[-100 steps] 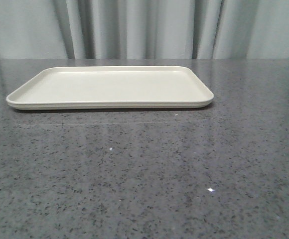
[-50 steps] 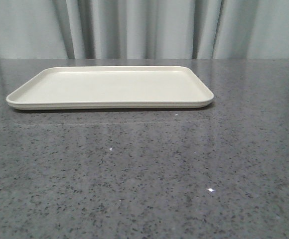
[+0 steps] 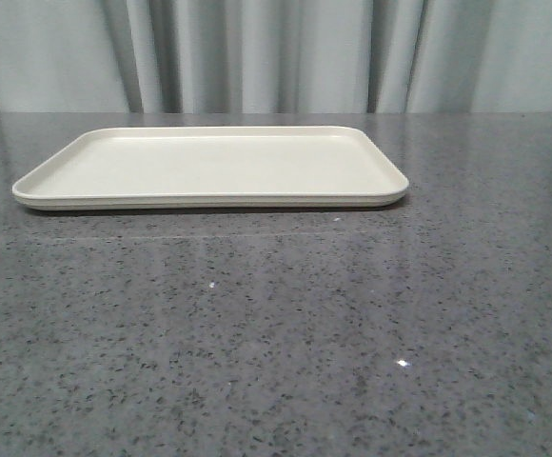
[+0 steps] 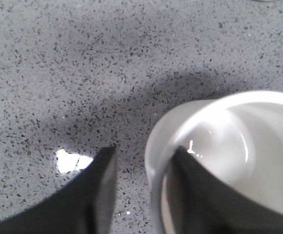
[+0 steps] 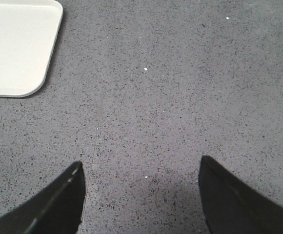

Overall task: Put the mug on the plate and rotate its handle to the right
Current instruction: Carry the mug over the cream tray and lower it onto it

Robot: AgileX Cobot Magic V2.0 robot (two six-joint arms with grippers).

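Observation:
The cream plate [image 3: 209, 167] lies at the back of the table in the front view, with nothing on it. That view shows neither the mug nor either gripper. In the left wrist view the white mug [image 4: 258, 146] stands open side up on the grey table. My left gripper [image 4: 146, 147] is open and straddles the mug's wall. One finger [image 4: 195, 185] is inside the mug. The other finger [image 4: 100, 185] is outside, a gap away from the wall. The handle is hidden. My right gripper [image 5: 141, 161] is open over bare table, beside a corner of the plate [image 5: 19, 48].
Grey speckled stone table [image 3: 285, 333] runs to a pale curtain [image 3: 276, 52] behind the plate. A bright lamp reflection [image 4: 73, 162] shows on the table by the left gripper's outer finger.

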